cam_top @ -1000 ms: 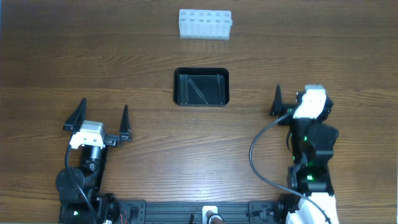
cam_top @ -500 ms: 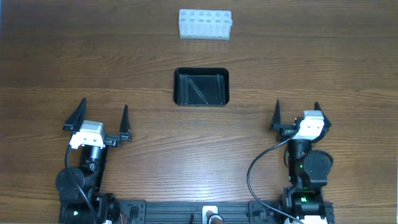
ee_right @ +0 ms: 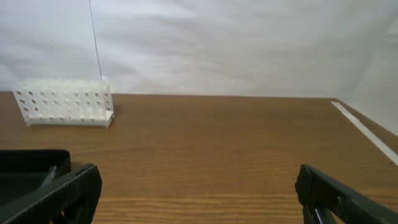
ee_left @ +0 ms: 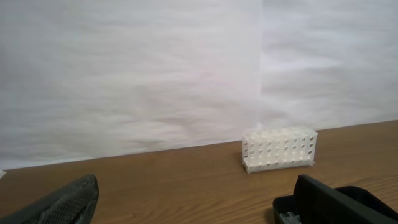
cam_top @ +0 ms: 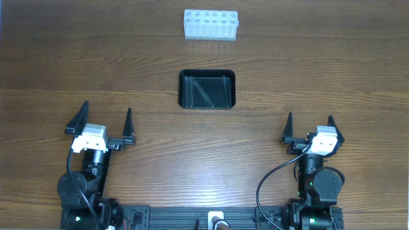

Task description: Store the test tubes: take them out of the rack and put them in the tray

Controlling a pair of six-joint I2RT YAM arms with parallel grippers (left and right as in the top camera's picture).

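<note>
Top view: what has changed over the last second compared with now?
The right gripper drew back down the picture toward its base and squared up, both fingers now showing spread open. Nothing was taken hold of or let go. The left gripper, rack and tray stayed put.

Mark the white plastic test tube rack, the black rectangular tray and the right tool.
White plastic test tube rack [cam_top: 211, 24], top view, middle of its top face.
Black rectangular tray [cam_top: 181, 89], top view, its left rim.
Right tool [cam_top: 310, 117], top view, midway between its fingertips.
</note>
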